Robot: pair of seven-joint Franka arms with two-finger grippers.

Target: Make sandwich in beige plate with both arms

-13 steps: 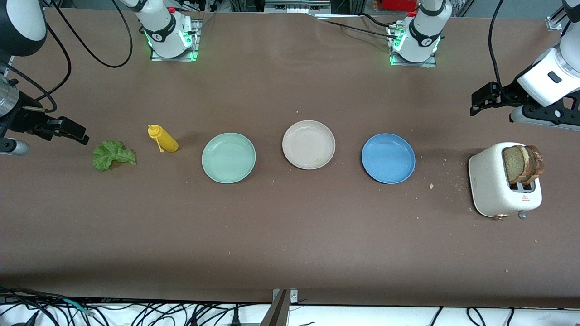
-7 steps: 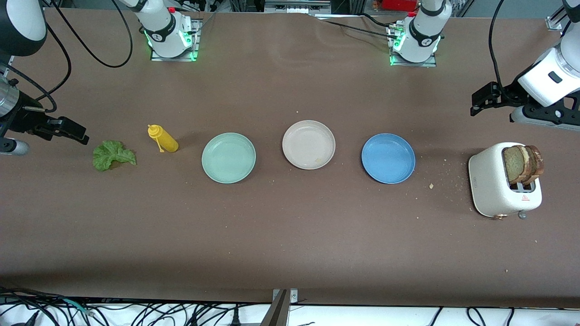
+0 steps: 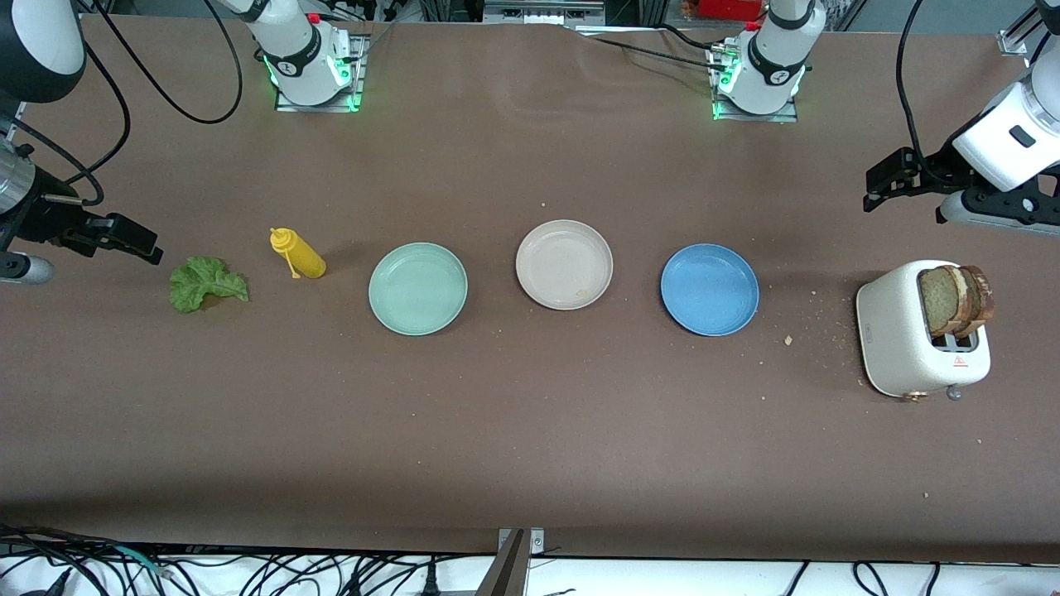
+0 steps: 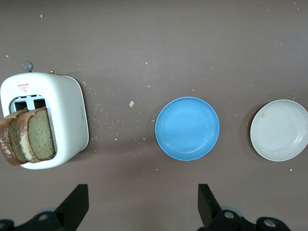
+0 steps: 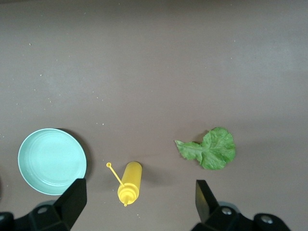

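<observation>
We see the left gripper [image 4: 142, 209] up in the air over bare table [image 3: 530, 430] at the left arm's end, its fingers [image 4: 77, 204] spread wide apart and holding nothing, touching nothing. The right gripper [image 5: 139, 207] hangs over the table at the right arm's end, its fingers [image 5: 74, 199] likewise wide apart and empty. We find the beige plate [image 3: 564, 264] at the middle of the table, round and shallow with a low rim, bare but for a small crumb; it sits between the mint-green plate [image 3: 418, 288] and the blue plate [image 3: 710, 289], apart from both. The two bread slices [image 3: 955, 299], tan with brown crusts, stand upright side by side in the slots of the white toaster [image 3: 903, 339] near the left arm's end, with crumbs scattered on the table around it. The ruffled green lettuce leaf [image 3: 205, 283] lies flat near the right arm's end, beside the yellow squeeze bottle [image 3: 299, 253], which lies on its side.
</observation>
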